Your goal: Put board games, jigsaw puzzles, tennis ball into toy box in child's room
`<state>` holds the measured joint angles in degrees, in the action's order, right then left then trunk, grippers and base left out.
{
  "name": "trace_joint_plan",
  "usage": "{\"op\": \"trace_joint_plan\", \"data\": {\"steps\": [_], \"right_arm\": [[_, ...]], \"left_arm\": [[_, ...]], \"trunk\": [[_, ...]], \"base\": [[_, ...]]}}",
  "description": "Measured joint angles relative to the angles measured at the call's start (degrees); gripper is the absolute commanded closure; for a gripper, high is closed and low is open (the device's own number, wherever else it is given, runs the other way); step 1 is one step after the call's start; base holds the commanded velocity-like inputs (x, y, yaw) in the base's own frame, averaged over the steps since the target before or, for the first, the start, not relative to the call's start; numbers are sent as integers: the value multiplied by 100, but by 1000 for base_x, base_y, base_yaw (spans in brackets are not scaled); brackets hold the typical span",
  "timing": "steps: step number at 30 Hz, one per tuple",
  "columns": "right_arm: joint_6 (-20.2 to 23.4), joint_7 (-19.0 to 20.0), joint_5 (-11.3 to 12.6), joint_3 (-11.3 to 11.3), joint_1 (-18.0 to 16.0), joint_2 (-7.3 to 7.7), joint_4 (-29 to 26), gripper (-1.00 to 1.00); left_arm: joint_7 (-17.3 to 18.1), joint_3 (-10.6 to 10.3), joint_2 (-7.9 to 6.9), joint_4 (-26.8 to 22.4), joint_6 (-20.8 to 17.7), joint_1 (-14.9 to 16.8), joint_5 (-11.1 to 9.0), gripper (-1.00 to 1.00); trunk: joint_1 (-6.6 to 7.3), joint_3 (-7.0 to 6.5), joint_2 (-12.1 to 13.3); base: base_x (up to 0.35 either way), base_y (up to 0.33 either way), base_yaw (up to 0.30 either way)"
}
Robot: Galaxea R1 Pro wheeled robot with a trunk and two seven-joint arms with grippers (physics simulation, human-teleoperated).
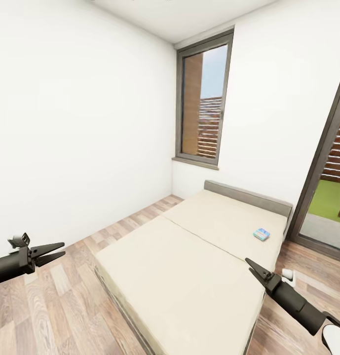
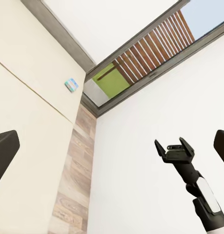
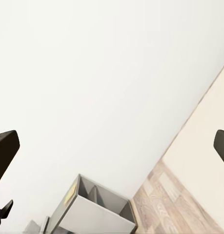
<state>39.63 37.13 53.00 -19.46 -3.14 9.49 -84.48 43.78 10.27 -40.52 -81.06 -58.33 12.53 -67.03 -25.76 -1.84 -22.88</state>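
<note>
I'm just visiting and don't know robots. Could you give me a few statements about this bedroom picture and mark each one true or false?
1. A small blue board game lies on the bed, near its far right corner. True.
2. The left claw is clamped on a toy. False: its fingers are spread apart and hold nothing.
3. The window stands in the wall behind the head of the bed. True.
4. The right claw is touching the board game. False: it hovers over the near right part of the mattress, well short of the game.
5. The floor is covered in grey carpet. False: it is wood planks.
</note>
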Motion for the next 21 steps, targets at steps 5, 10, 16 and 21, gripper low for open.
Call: {"op": "trace_joint_plan", "data": {"steps": [5, 10, 16, 21], "right_arm": [[-2, -2, -3, 38, -1, 0, -68, -100], [-3, -6, -1, 51, -1, 0, -86, -100], [-3, 0, 0, 54, -1, 0, -94, -100], [-3, 1, 1, 59, -1, 0, -95, -100]], "left_arm": [[1, 1, 0, 0, 0, -1, 0, -100], [2, 1, -2, -1, 0, -2, 0, -100], [1, 2, -2, -2, -2, -1, -1, -100], [1, 2, -1, -2, -4, -2, -2, -100]], "trunk": [[0, -25, 0], [0, -60, 0], [-1, -103, 0], [-1, -140, 0]], "base": [[0, -92, 150], [-6, -140, 190], [-72, -100, 204], [-120, -22, 206]]}}
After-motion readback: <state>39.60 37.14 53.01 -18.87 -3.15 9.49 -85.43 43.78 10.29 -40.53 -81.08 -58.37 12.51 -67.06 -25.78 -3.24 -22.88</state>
